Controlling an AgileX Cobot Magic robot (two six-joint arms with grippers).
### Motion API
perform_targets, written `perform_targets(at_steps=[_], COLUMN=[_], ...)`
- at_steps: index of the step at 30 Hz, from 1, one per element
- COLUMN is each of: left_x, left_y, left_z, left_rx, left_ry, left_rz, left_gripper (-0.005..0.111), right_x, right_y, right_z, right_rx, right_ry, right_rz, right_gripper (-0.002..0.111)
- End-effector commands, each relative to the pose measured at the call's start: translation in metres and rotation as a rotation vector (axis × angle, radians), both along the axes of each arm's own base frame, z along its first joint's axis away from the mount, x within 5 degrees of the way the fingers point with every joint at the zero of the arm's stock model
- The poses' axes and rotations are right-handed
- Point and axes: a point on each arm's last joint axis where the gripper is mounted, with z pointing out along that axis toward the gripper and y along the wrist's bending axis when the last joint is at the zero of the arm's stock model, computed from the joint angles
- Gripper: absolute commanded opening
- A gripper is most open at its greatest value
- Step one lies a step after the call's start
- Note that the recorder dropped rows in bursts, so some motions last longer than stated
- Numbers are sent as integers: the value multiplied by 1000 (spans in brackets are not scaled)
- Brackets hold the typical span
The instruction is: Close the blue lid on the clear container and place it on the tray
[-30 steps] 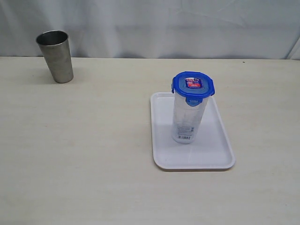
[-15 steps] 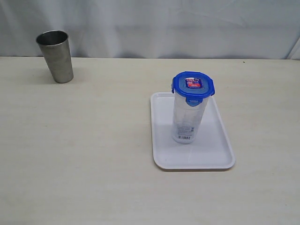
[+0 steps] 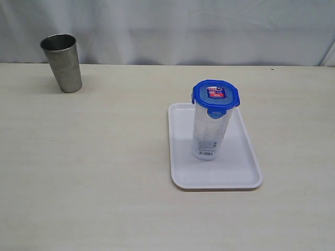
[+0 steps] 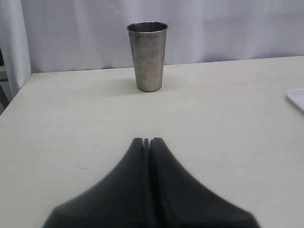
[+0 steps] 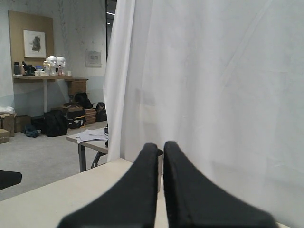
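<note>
The clear container [image 3: 208, 133] stands upright on the white tray [image 3: 238, 172], right of the table's middle, with the blue lid [image 3: 215, 94] sitting flat on its top. Neither arm shows in the exterior view. In the left wrist view my left gripper [image 4: 148, 141] is shut with nothing in it, low over bare table, and one corner of the tray [image 4: 297, 97] shows at the frame's edge. In the right wrist view my right gripper [image 5: 160, 146] is shut and holds nothing, pointing toward the white curtain.
A grey metal tumbler [image 3: 62, 63] stands at the table's far left; it also faces my left gripper as the tumbler [image 4: 148, 55]. A white curtain [image 3: 167, 29] hangs behind the table. Beyond the curtain's edge, a room with a desk [image 5: 88, 137] shows.
</note>
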Motion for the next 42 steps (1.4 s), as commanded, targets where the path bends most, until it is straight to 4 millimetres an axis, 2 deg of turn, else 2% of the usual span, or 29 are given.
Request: perform_targets(at_steps=[1,4,10,14,18,21,24,28,31,32,35,37,42], left_x=[0,0,0,0,0,0,0,0,0,0,0,0,0], left_y=[0,0,0,0,0,0,0,0,0,0,0,0,0], left_z=[-1,-1,-1,-1,-1,-1,-1,-1,-1,-1,-1,-1,-1], left_rx=[2,2,2,2,2,2,-3,-3,-3,-3,-3,-3,-2], left_ry=[-2,-2,-2,-2,-2,-2,1,1,1,1,1,1,3], left_rz=[2,2,2,2,2,2,2,2,2,2,2,2,2], left_gripper=[0,0,0,0,0,0,0,0,0,0,0,0,0], right_x=[0,-1,-15,-15,-12,-6,0,11,19,25,32,32,39], right_y=[0,0,8,16,17,16,17,16,16,16,16,16,15], right_z=[-1,0,15,12,7,-2,-14,-35,-55,-72,-96,-98,-117], right_rx=[2,5,128,239,376,385,311,252,205,143,52,14,-165], right_ry=[-2,-13,-238,-321,-344,-357,-389,-337,-288,-262,-249,-253,-80], right_rz=[-2,-40,-220,-380,-456,-522,-570,-610,-626,-648,-675,-687,-718], right_gripper=[5,5,5,5,5,5,5,5,5,5,5,5,5])
